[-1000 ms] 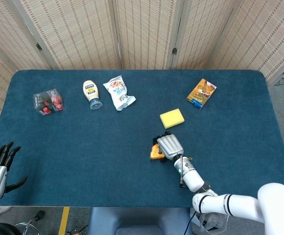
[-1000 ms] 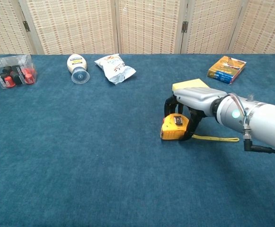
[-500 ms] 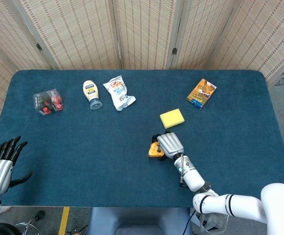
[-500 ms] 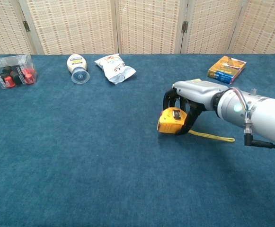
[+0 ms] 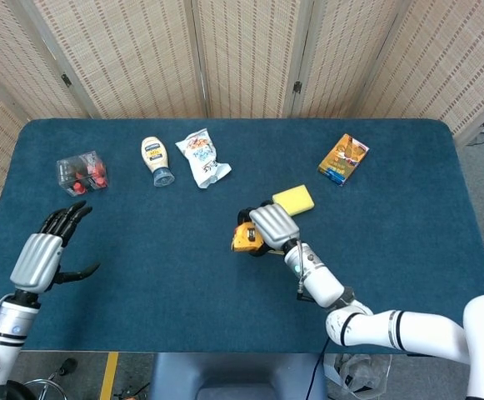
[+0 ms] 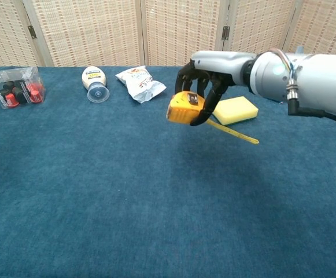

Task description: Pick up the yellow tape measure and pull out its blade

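Lifted off the table since 1 s ago: yellow tape measure (image 6: 185,108) now up in the air, carried fwd and to the left w/ the right hand (image 6: 205,87), yellow wrist strap trailing down-right from the case instead of lying flat on the cloth. Held from above, dark fingers (image 6: 186,74) curled over the case, thumb side underneath; grip looks firm, case tilted a little. In head view, same tape measure (image 5: 245,237) poking out left of the right hand (image 5: 273,225), above mid-table, just beside the yellow sponge (image 5: 294,199). Left hand (image 5: 40,257) also risen and come inward vs earlier, now over the near-left part of the table (image 5: 158,283), fingers spread, holding nothing; not seen in chest view. Step in hand, as judged: pick-up done, blade pull not yet begun properly, only the strap hanging. Next move prob needs left hand brought across to the blade tip, pinch on the end hook, then hands drawn apart while right keeps the case steady; tip small and still at the case, so careful aim needed, and hook itself too small to make out. Further off, untouched: mayo bottle (image 6: 93,82), snack bag (image 6: 140,84), clear box w/ red and black bits (image 6: 17,87), small carton (image 6: 276,84) at far right.
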Robot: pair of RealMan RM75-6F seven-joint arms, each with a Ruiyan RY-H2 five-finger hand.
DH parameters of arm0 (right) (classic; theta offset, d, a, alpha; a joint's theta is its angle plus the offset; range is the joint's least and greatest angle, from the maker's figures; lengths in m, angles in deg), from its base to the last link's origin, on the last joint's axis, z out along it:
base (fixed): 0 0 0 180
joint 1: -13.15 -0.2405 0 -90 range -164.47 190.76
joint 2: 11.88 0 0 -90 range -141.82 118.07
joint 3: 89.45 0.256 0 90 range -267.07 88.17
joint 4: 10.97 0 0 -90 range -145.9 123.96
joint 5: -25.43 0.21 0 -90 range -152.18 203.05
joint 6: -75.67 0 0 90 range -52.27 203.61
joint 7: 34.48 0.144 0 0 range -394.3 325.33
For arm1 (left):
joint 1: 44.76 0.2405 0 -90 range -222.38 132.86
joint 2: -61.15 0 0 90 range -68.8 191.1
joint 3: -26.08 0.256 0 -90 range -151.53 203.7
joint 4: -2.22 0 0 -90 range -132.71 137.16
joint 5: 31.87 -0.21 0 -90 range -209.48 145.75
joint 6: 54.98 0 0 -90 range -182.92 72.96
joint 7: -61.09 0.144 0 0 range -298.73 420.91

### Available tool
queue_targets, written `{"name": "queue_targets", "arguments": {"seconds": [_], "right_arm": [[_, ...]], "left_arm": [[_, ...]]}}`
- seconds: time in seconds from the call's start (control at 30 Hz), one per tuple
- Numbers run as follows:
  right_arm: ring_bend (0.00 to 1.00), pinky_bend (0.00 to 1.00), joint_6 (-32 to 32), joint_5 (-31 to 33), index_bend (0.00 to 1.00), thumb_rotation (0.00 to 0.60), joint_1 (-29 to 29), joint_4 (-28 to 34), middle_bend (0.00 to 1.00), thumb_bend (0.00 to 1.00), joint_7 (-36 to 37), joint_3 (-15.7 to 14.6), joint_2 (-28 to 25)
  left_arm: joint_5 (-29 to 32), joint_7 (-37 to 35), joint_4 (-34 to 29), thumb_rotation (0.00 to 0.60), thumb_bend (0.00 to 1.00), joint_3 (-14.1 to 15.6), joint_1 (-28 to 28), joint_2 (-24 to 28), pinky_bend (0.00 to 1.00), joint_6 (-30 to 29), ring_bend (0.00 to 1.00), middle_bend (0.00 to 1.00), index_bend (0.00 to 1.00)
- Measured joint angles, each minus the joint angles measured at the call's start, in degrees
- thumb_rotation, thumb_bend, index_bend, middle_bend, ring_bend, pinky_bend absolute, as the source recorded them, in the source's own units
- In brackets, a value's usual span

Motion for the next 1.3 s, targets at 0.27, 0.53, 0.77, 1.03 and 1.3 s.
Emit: {"name": "queue_targets", "arguments": {"seconds": [0.27,0.53,0.77,1.03,1.3], "right_arm": [[0.45,0.24,-1.0,6.0,0.61,0.600,-5.9,0.7,0.54,0.18,-1.2,2.1,0.2],[0.46,0.24,-0.4,14.2,0.61,0.600,-11.8,-0.3,0.54,0.18,-2.7,3.5,2.1],[0.46,0.24,2.1,21.1,0.61,0.600,-15.9,-1.3,0.54,0.18,-3.8,4.5,3.8],[0.46,0.24,4.9,25.7,0.61,0.600,-19.5,-3.9,0.54,0.18,-4.9,5.1,6.8],[0.46,0.24,5.3,27.9,0.61,0.600,-21.3,-7.3,0.54,0.18,-4.8,5.5,9.4]], "left_arm": [[7.4,3.2,-4.2,0.564,0.24,-2.9,-4.8,-3.2,0.10,4.9,0.08,0.07,0.00],[15.0,8.9,-8.3,0.565,0.24,-5.0,-9.1,-6.8,0.08,7.9,0.04,0.02,0.00],[22.1,13.0,-9.6,0.565,0.24,-6.4,-11.5,-10.3,0.06,7.7,0.02,0.00,0.00],[29.6,17.7,-10.0,0.564,0.24,-8.1,-14.7,-15.2,0.06,6.1,0.00,0.00,0.00],[33.9,20.8,-9.0,0.563,0.24,-9.2,-17.1,-18.5,0.05,4.3,0.00,0.00,0.00]]}}
